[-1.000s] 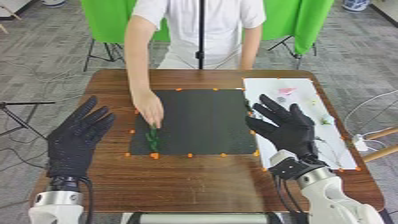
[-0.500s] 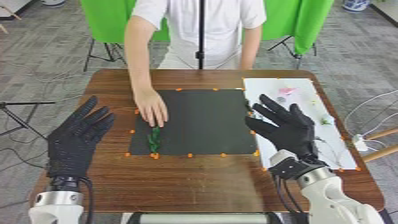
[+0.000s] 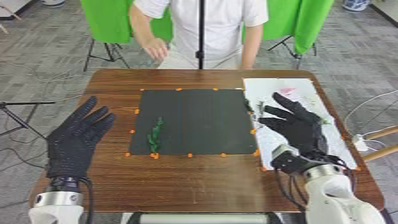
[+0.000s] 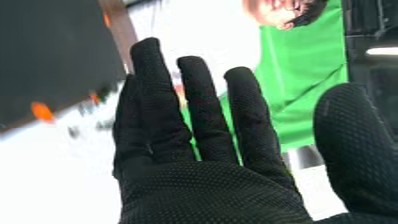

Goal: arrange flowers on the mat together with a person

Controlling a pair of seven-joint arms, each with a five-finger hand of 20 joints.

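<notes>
Green sprig (image 3: 155, 136) lies near the left edge of the dark mat (image 3: 204, 120); with our right hand (image 3: 300, 131) spread over the white sheet (image 3: 258, 85), we'd best pinch just one piece, perhaps the pink flower (image 3: 287, 91), lightly

Table (image 3: 204, 186): smooth wood, softly glossy
Mat (image 3: 206, 122): matt, smooth
My right hand (image 3: 298, 134): textured fabric
Backdrop (image 3: 105, 21): cloth, I see folds
</notes>
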